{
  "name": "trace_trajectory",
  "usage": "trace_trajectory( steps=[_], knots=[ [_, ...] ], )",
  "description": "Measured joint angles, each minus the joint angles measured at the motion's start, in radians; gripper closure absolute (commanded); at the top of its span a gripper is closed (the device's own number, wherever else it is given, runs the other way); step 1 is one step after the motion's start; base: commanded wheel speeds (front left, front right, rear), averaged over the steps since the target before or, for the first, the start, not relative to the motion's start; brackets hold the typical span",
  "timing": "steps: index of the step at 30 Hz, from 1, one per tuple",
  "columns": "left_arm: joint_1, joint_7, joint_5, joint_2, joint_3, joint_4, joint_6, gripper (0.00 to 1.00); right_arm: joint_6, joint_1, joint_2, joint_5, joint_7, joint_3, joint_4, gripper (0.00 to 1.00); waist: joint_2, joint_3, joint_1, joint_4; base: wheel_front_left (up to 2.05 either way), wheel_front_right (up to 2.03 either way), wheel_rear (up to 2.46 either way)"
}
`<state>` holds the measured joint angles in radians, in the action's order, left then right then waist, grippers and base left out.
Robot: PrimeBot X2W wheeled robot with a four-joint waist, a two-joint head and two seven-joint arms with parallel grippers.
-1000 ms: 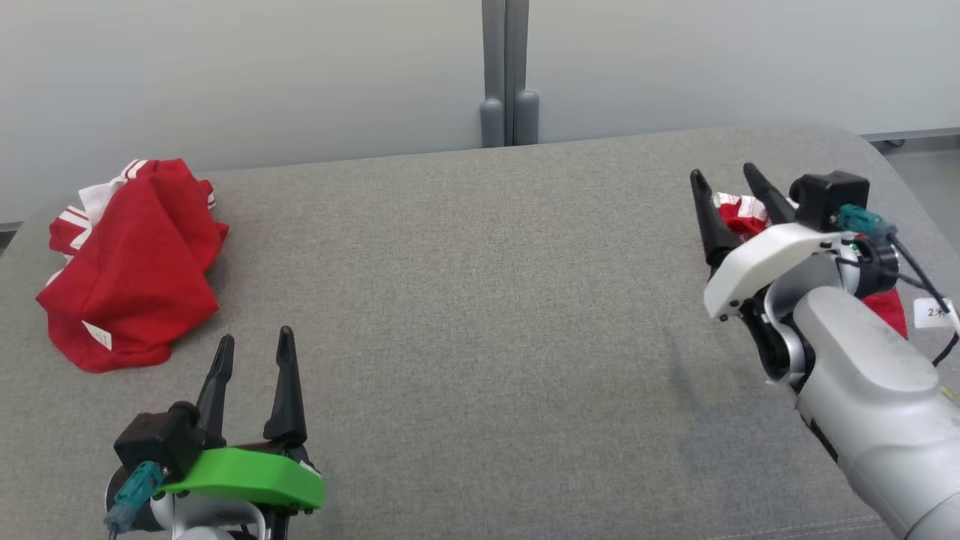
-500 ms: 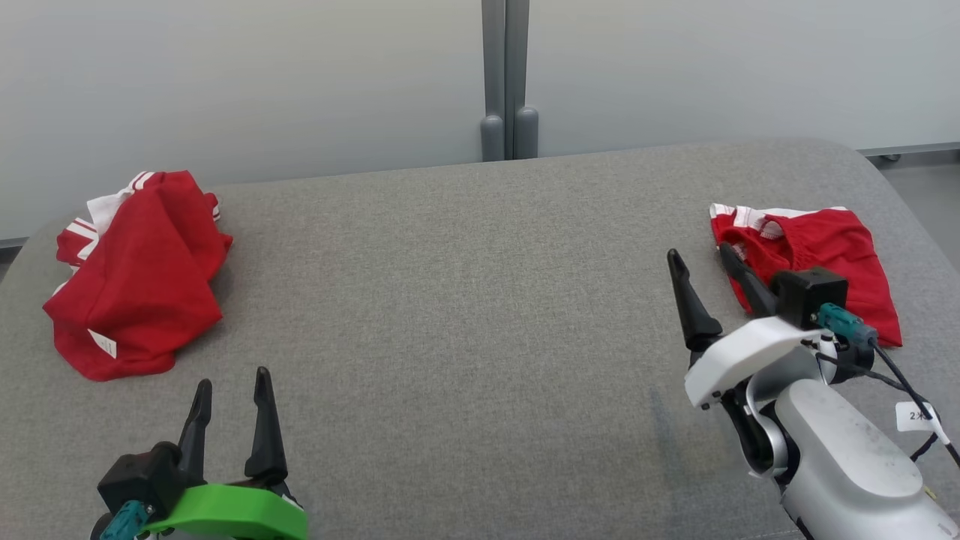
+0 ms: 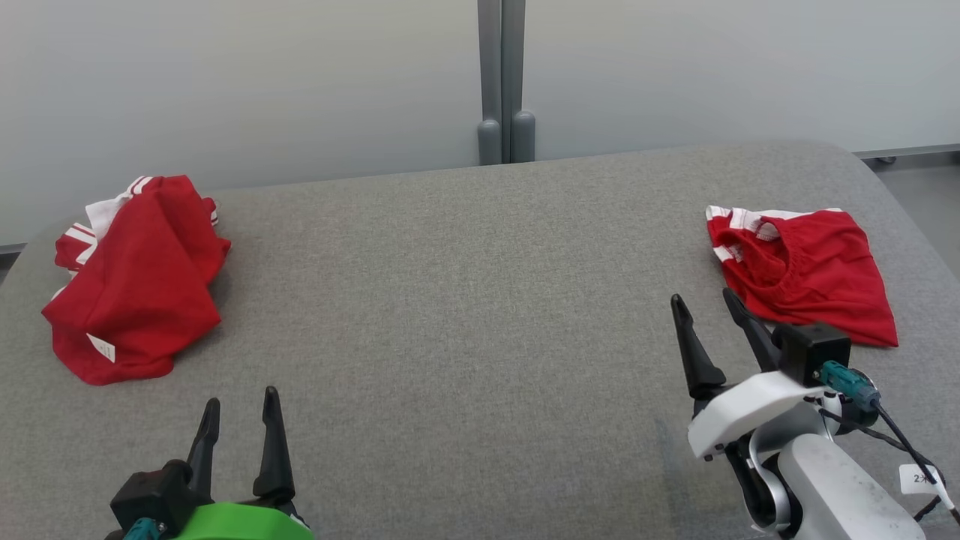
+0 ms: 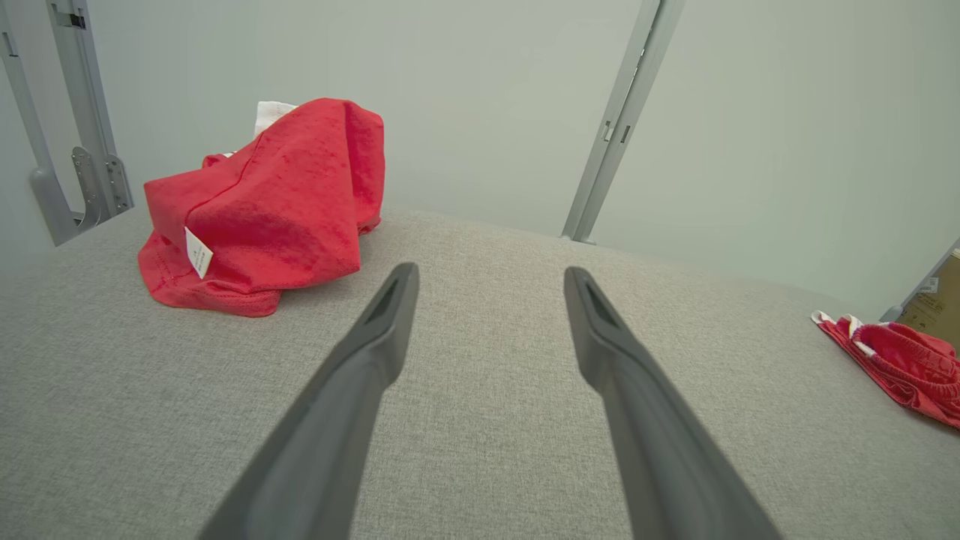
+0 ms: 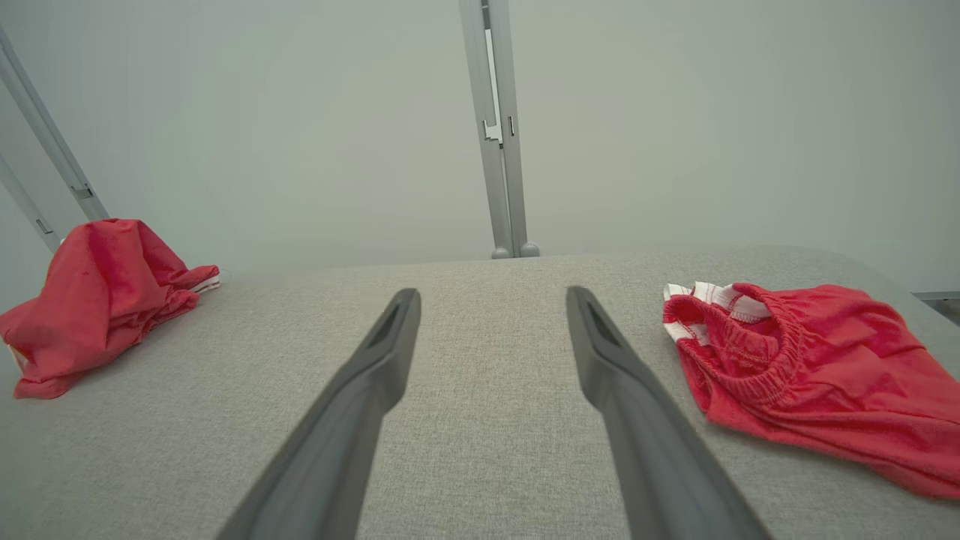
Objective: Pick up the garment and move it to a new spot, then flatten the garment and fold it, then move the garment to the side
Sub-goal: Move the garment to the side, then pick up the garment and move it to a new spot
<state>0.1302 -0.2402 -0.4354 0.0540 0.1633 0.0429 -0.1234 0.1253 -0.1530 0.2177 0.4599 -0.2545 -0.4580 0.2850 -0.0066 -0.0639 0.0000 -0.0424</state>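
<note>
A crumpled red garment (image 3: pixel 135 277) with white stripes and a white tag lies heaped at the table's far left; it shows too in the left wrist view (image 4: pixel 270 210) and the right wrist view (image 5: pixel 90 300). A second red garment (image 3: pixel 806 277), folded flat with an elastic waistband, lies at the right (image 5: pixel 810 367) (image 4: pixel 907 367). My left gripper (image 3: pixel 240 397) stands open at the near left, short of the crumpled heap, holding nothing (image 4: pixel 491 271). My right gripper (image 3: pixel 703 296) is open just left of and nearer than the folded garment, apart from it (image 5: pixel 492 292).
The grey fabric table (image 3: pixel 465 300) runs wide between the two garments, its far corners rounded. Behind it is a pale wall with a grey vertical post (image 3: pixel 502 82). A cable and a white label (image 3: pixel 919 478) hang at my right wrist.
My right gripper has drawn back toward me off the folded garment, which now lies uncovered. My left gripper has also pulled back toward the near edge. The camera shifted slightly.
</note>
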Motion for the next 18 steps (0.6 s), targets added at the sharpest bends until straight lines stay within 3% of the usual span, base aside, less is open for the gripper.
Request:
trace_trajectory(
  steps=[18],
  knots=[
    [0.018, -0.003, 0.000, -0.001, 0.015, -0.002, 0.000, 0.00, 0.000, 0.111, -0.030, -0.092, 0.000, 0.063, -0.084, 0.00, 0.0000, -0.011, 0.0000, 0.009, 0.00, 0.00, 0.00]
  ],
)
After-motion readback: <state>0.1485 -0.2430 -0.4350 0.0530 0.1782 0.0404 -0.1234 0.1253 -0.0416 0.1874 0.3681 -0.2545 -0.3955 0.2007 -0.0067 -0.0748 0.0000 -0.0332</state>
